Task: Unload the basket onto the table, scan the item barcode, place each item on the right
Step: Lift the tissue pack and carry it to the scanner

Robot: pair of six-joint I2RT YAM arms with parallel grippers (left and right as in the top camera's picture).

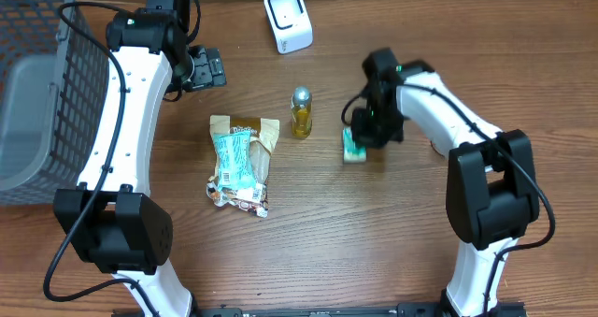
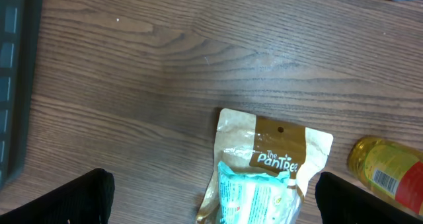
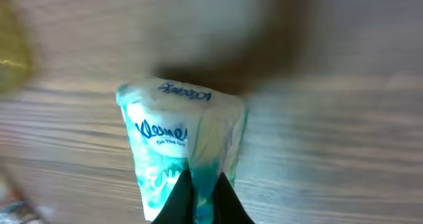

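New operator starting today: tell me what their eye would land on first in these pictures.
First, the right gripper pinched shut on a teal tissue pack, right of centre. Next, the snack pouch and the yellow bottle in the middle, with the white scanner at the far edge and the left gripper open near the pouch.

The brown table [image 1: 374, 242] is finished in matt wood grain. Near the glossy yellow plastic bottle [image 1: 301, 116], the teal-and-white tissue pack [image 3: 172, 135] is wrapped in shiny, crinkled film.
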